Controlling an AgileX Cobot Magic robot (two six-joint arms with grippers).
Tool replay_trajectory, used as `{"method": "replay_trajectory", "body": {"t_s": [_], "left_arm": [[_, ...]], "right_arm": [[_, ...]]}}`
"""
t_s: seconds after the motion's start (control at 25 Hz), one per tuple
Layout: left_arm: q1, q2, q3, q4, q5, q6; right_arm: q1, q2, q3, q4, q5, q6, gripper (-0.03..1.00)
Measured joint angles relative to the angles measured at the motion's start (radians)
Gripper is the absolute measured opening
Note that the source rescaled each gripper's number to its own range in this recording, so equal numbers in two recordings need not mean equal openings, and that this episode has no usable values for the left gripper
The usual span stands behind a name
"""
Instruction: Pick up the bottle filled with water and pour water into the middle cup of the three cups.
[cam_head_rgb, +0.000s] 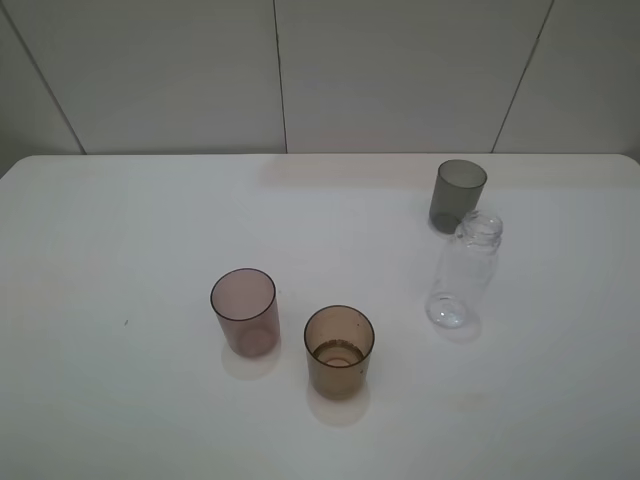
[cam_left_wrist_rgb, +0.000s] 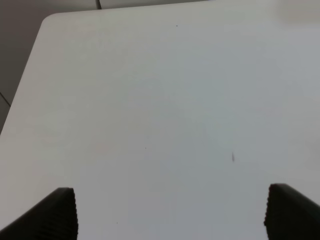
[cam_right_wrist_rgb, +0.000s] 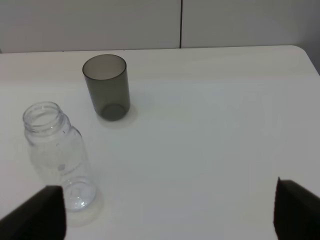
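The clear uncapped bottle (cam_head_rgb: 464, 270) stands upright on the right of the white table (cam_head_rgb: 120, 240), just in front of the dark grey cup (cam_head_rgb: 458, 195). The amber-brown middle cup (cam_head_rgb: 339, 350) stands near the front centre, with the mauve-pink cup (cam_head_rgb: 244, 311) to its left. Neither arm shows in the high view. In the right wrist view the bottle (cam_right_wrist_rgb: 59, 155) and grey cup (cam_right_wrist_rgb: 106, 86) lie ahead of my open right gripper (cam_right_wrist_rgb: 170, 212), the bottle close to one fingertip (cam_right_wrist_rgb: 42, 212). My left gripper (cam_left_wrist_rgb: 170, 212) is open over bare table (cam_left_wrist_rgb: 150, 100), holding nothing.
A pale panelled wall (cam_head_rgb: 300, 70) runs behind the table's far edge. The table's rounded far-left corner (cam_left_wrist_rgb: 47, 20) shows in the left wrist view. A small dark speck (cam_head_rgb: 126, 322) marks the tabletop at the left.
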Motion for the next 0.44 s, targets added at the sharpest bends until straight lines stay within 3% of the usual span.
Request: {"method": "replay_trajectory", "body": {"t_s": [0.44], "left_arm": [[0.000, 0.000, 0.000, 0.000, 0.000, 0.000]], "right_arm": [[0.000, 0.000, 0.000, 0.001, 0.000, 0.000, 0.89]]}}
